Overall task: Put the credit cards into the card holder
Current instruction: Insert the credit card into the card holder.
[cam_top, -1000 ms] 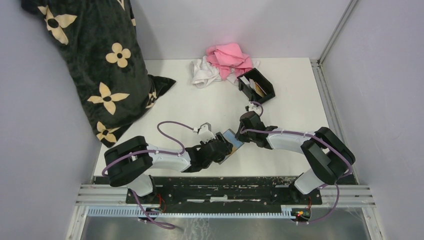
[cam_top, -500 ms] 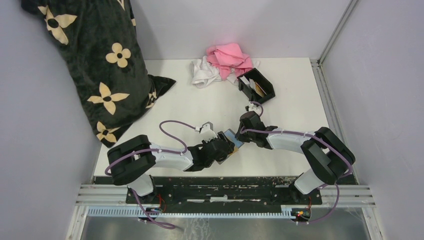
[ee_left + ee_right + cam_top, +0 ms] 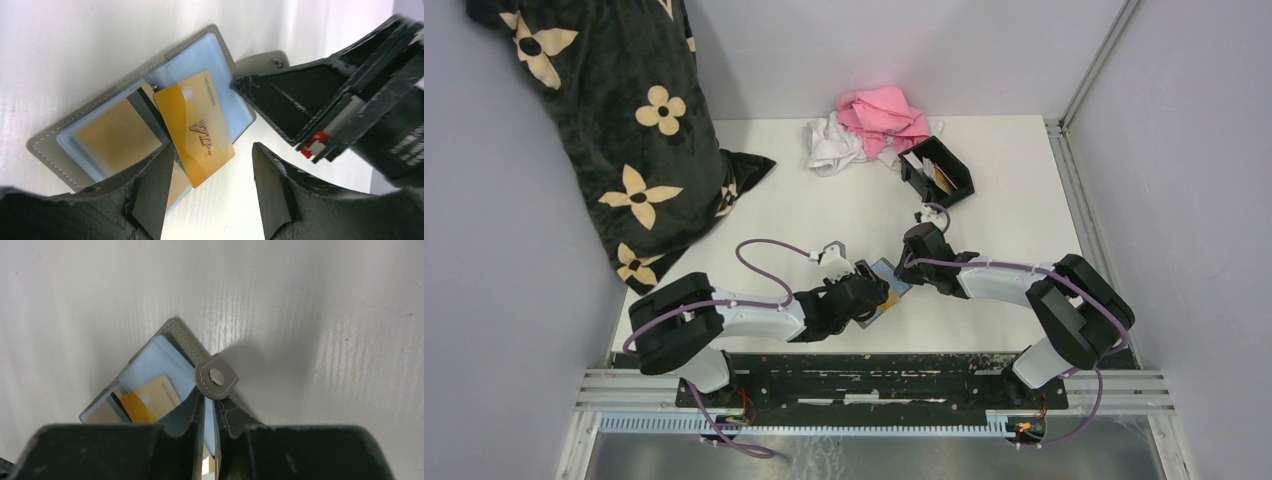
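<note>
A grey folding wallet (image 3: 888, 280) with light-blue sleeves lies open on the table (image 3: 804, 215) between my arms. An orange card (image 3: 197, 131) marked VIP sticks halfway out of a sleeve; a tan card (image 3: 112, 135) sits inside another. My left gripper (image 3: 212, 162) is open above the orange card's free corner, touching nothing. My right gripper (image 3: 209, 440) is shut on the wallet's edge, below the snap tab (image 3: 216, 376). The black card holder (image 3: 951, 167) stands at the back right and holds a white card and a tan card.
A pink cloth (image 3: 882, 112) and a white cloth (image 3: 829, 148) lie right behind the card holder. A black flowered blanket (image 3: 614, 120) fills the back left. Grey walls close in both sides.
My left gripper has shifted slightly left over the wallet. The right gripper keeps its hold and has not moved.
</note>
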